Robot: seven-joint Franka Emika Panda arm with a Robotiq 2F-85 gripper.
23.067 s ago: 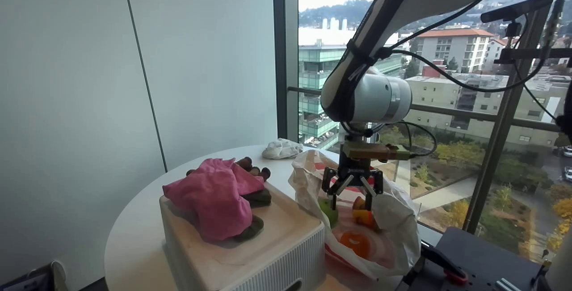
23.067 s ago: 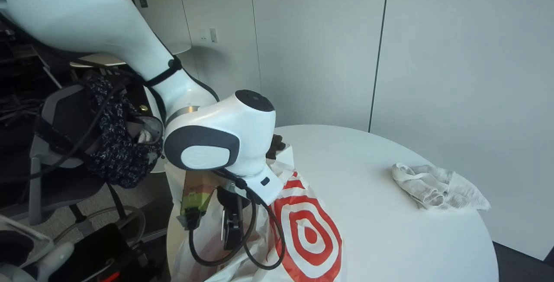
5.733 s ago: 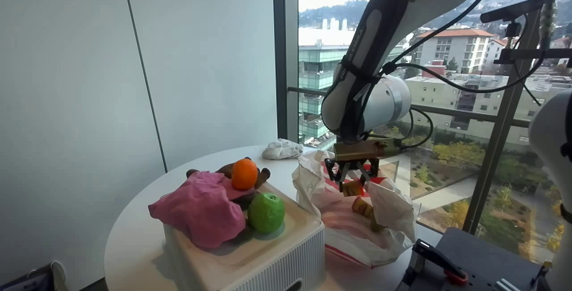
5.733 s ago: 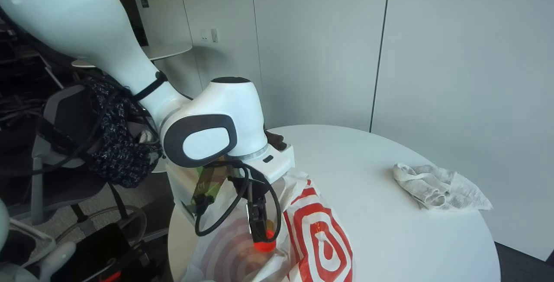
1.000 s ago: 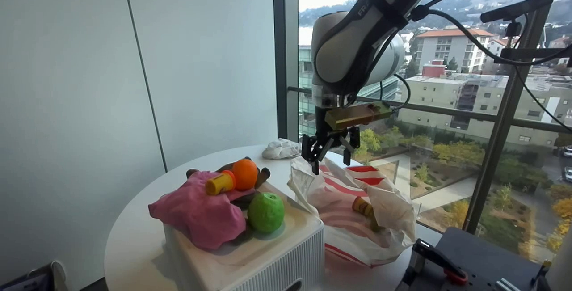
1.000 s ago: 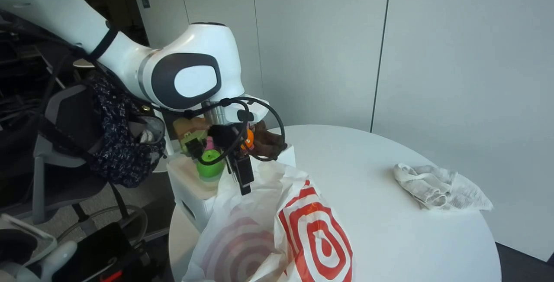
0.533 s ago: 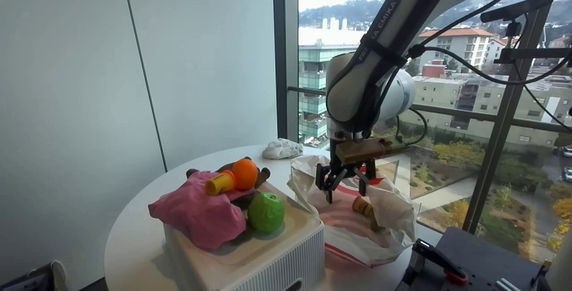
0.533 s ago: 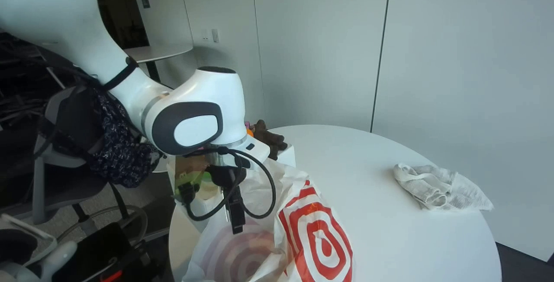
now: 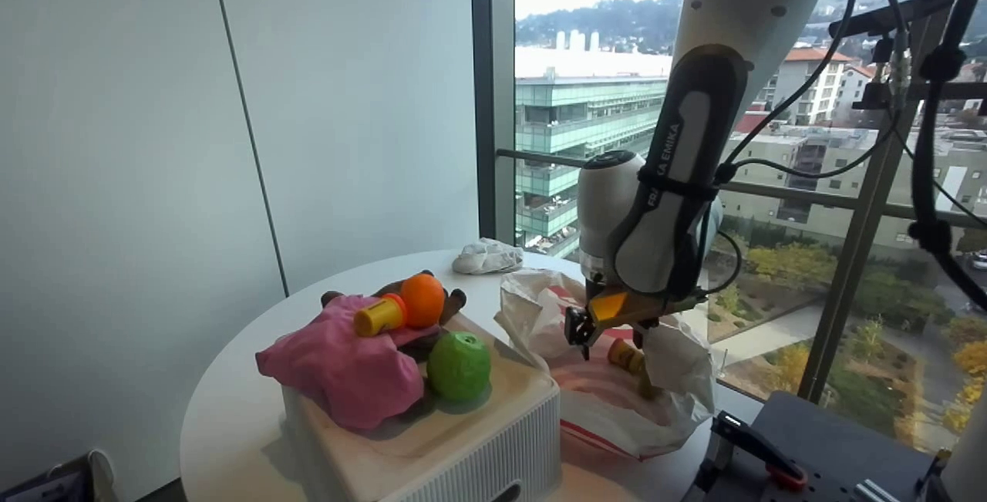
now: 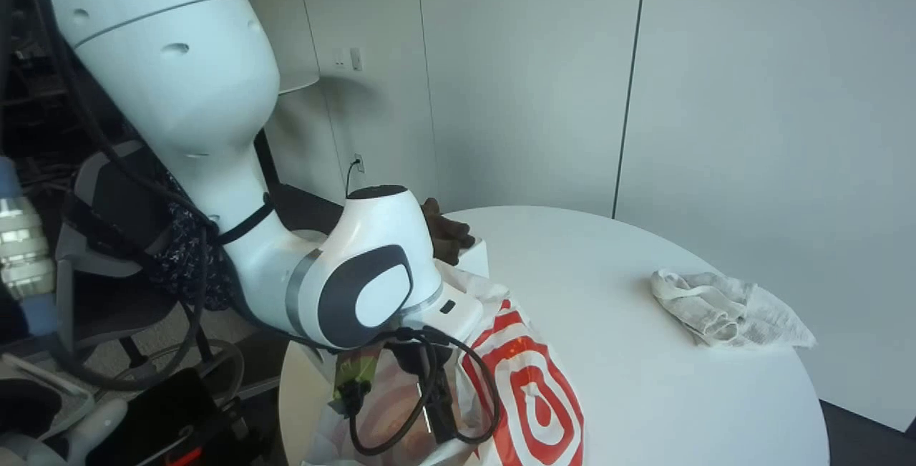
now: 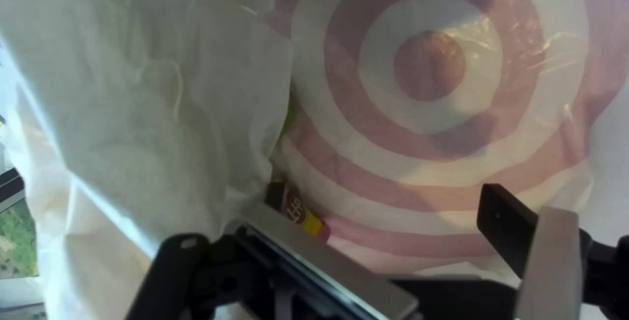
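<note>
My gripper (image 9: 611,344) points down into the mouth of a white plastic bag (image 9: 532,309) with red rings, seen in both exterior views. In the wrist view the gripper (image 11: 385,202) is open, its jaws wide apart, with the bag's ringed inner side showing between them. Close to one finger lies a small yellow tub (image 11: 309,222) with a brown label, partly covered by that finger. A sliver of a green thing (image 11: 290,116) shows beside a bag fold that hides the rest. In an exterior view the same tub (image 9: 626,357) lies inside the bag.
Beside the bag a white box (image 9: 493,425) bears a pink cloth (image 9: 347,379), a brown plush toy (image 9: 456,301), an orange fruit (image 9: 422,300), a green fruit (image 9: 459,367) and a yellow tub with a red lid (image 9: 380,315). A crumpled white cloth (image 10: 726,312) lies on the round table (image 10: 587,287).
Both fruits have gone from bag to box. The red-lidded tub, earlier in my gripper, now rests on the pink cloth. Over the last second the open gripper has come down into the bag.
</note>
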